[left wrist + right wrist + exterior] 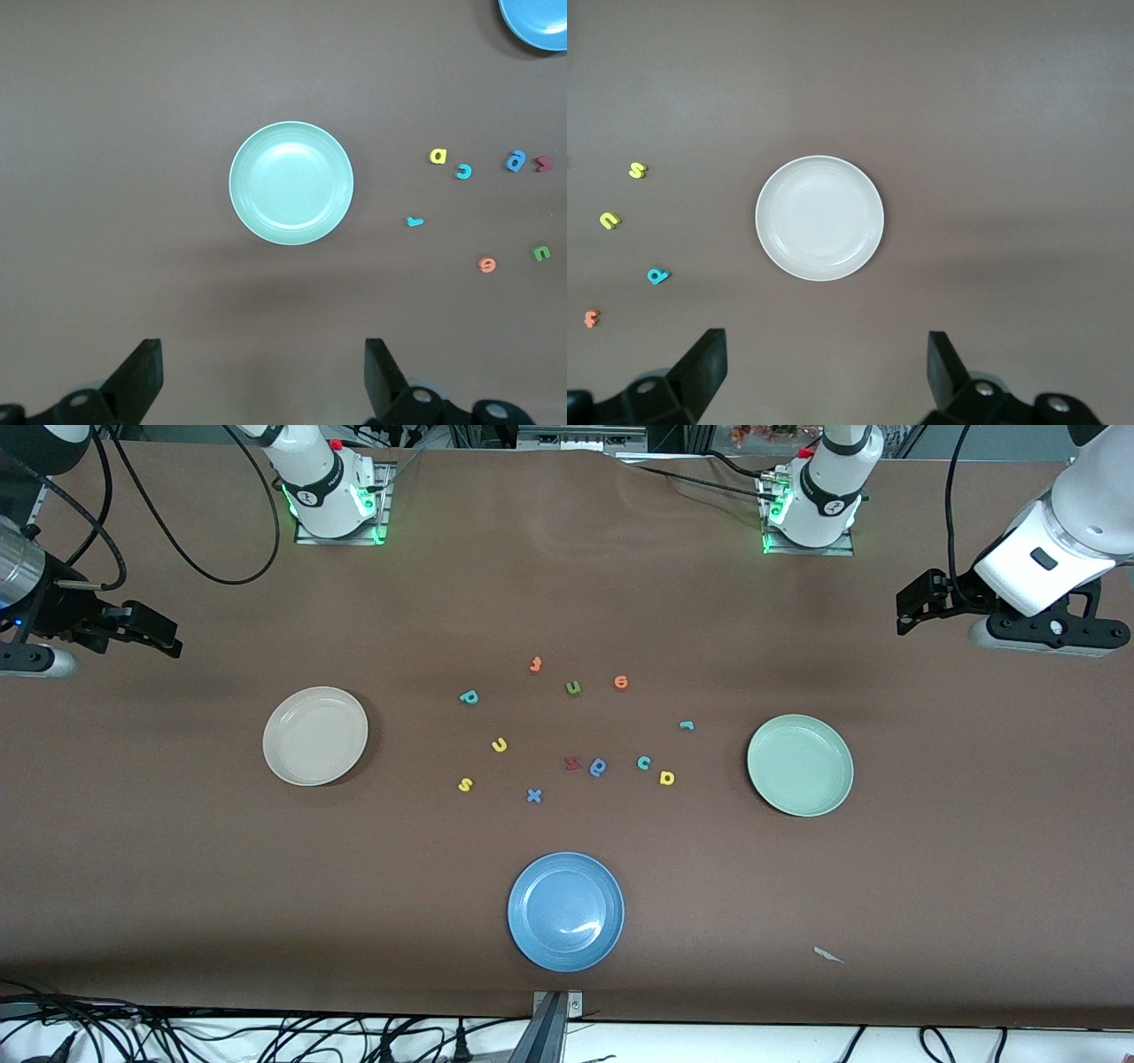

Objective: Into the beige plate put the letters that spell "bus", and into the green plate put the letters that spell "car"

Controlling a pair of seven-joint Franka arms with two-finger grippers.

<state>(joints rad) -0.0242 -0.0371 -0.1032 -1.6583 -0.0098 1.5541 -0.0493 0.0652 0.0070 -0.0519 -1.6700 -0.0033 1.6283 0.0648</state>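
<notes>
Brown table [567, 584] carries your three plates and twelve letters: beige plate [819, 218] under your released right gripper [824, 372], green plate [291, 183] under your released left gripper [264, 376], both empty.

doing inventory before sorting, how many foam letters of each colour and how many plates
teal letters: 3
yellow letters: 3
orange letters: 2
blue letters: 2
green letters: 1
dark red letters: 1
plates: 3
total: 15

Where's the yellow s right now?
Front view: the yellow s lies on the table between the beige plate and the blue x.
</notes>
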